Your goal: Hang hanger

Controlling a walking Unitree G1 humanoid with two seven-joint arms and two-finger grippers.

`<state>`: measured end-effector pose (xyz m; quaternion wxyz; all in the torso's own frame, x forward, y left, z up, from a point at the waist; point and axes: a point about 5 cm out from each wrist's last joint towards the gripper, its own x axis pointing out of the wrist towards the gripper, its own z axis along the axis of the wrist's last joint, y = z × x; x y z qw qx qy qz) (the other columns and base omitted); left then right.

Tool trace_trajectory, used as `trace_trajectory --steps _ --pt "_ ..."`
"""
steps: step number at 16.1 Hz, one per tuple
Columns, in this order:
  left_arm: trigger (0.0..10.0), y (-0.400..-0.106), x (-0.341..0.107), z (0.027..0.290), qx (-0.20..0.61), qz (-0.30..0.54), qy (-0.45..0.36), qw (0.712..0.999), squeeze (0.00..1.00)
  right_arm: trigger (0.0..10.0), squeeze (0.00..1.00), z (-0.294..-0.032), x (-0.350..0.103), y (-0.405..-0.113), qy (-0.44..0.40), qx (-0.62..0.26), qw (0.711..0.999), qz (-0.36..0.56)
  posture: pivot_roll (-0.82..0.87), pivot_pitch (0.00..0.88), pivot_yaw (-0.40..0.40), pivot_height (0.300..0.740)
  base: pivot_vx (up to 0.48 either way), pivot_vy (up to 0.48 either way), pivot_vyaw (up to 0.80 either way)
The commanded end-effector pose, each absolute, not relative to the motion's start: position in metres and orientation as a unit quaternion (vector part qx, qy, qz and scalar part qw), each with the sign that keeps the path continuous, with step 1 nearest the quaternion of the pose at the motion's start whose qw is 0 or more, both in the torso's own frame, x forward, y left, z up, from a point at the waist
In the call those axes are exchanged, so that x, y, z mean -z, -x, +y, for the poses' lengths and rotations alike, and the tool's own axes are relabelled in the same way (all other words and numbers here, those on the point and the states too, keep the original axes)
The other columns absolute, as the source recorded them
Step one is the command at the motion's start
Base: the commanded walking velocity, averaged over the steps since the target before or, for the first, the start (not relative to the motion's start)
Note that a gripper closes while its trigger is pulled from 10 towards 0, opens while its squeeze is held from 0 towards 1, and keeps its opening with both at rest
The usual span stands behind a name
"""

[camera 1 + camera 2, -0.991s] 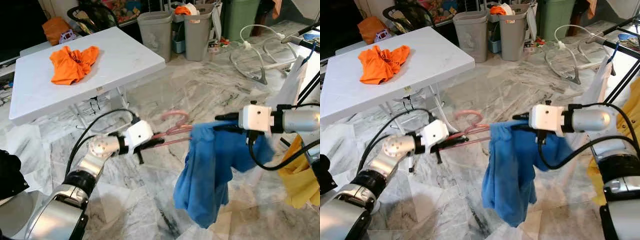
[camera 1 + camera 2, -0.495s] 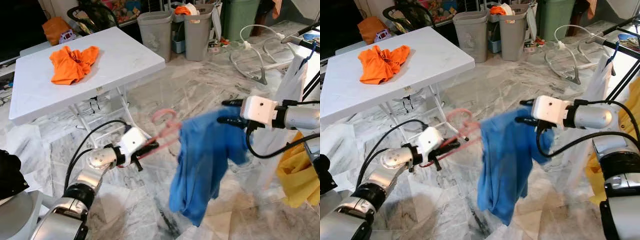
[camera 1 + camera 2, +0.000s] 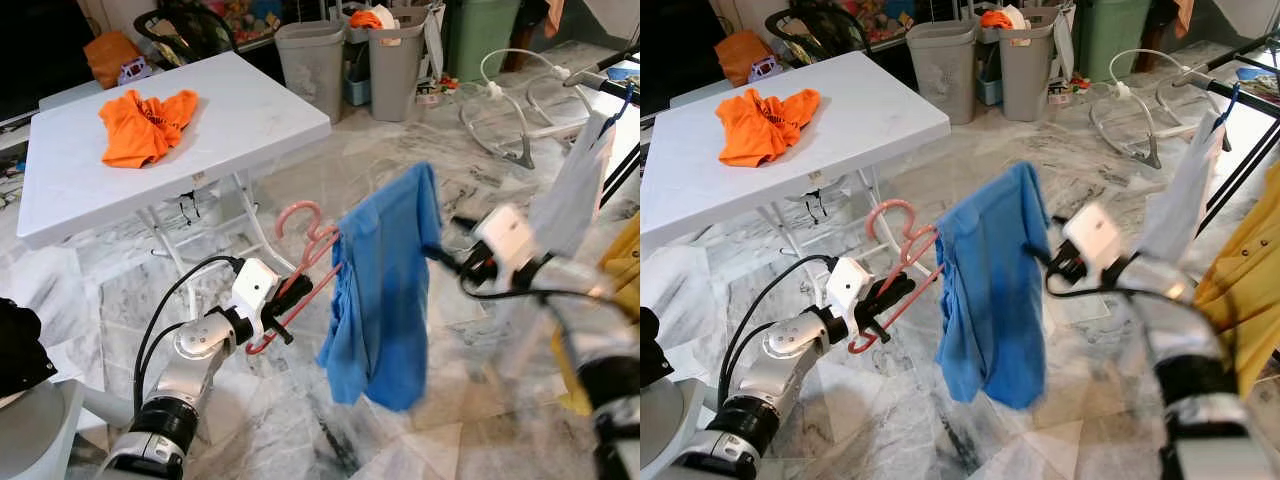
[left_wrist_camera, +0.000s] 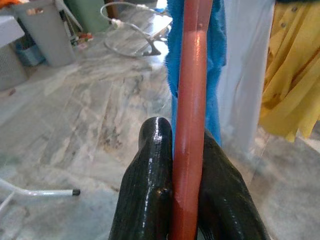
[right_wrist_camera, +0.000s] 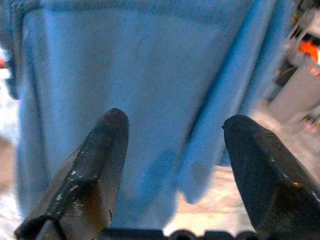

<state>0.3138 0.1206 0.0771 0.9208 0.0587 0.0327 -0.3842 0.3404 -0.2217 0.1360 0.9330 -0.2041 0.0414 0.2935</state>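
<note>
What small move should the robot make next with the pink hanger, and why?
Probably swing the left gripper, shut on the pink hanger carrying the blue garment, rightward toward the drying rack; the right gripper is open, apart from the cloth.

Camera layout: head stereo pair plus two wrist cameras.
Both eye views face forward and down, sharing the white table [image 3: 200,130] far left. Each wrist view looks closely along its fingers, the left at the pink hanger, the right at the blue garment [image 5: 150,90].
</note>
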Motion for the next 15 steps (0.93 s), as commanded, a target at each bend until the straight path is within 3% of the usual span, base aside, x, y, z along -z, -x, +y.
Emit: trace_trajectory --steps 1,3,4,5,12,13,14,15 --pt "0.0 -0.315 -0.09 0.116 0.393 0.008 -0.051 0.918 0.0 10.0 1.0 -0.209 -0.131 -0.339 0.168 -0.289 0.942 0.036 -0.17 0.012 0.117 0.74 0.0 0.0 0.0" --pt "0.0 -0.311 -0.096 0.11 0.411 0.004 -0.045 0.91 0.0 10.0 1.0 -0.198 -0.122 -0.336 0.117 -0.275 0.953 0.043 -0.17 0.014 0.12 0.74 0.0 0.0 0.0" --pt "0.0 -0.31 -0.1 0.108 0.418 0.0 -0.045 0.908 0.0 10.0 0.75 -0.194 -0.12 -0.336 0.085 -0.266 0.959 0.05 -0.16 0.016 0.121 0.74 0.0 0.0 0.0" --pt "0.0 -0.308 -0.107 0.105 0.427 -0.009 -0.038 0.904 0.0 10.0 0.0 -0.188 -0.117 -0.336 0.07 -0.259 0.962 0.056 -0.16 0.014 0.121 0.74 0.0 0.0 0.0" --pt "0.0 -0.293 -0.125 0.096 0.468 -0.017 -0.018 0.883 0.0 10.0 0.0 -0.162 -0.117 -0.344 0.041 -0.249 0.966 0.061 -0.14 0.011 0.113 0.74 0.0 0.0 0.0" --pt "0.0 -0.292 -0.125 0.095 0.475 -0.016 -0.018 0.88 0.0 8.5 0.0 -0.162 -0.118 -0.345 0.031 -0.248 0.967 0.053 -0.14 0.011 0.112 0.74 0.0 0.0 0.0" --pt "0.0 -0.291 -0.126 0.095 0.478 -0.017 -0.022 0.878 0.0 0.0 0.0 -0.165 -0.119 -0.346 0.023 -0.237 0.97 0.052 -0.14 0.011 0.112 0.74 0.0 0.0 0.0" --pt "0.0 -0.291 -0.126 0.095 0.479 -0.016 -0.022 0.877 0.0 0.0 0.0 -0.166 -0.119 -0.346 0.03 -0.234 0.97 0.052 -0.14 0.011 0.111 0.74 0.0 0.0 0.0"
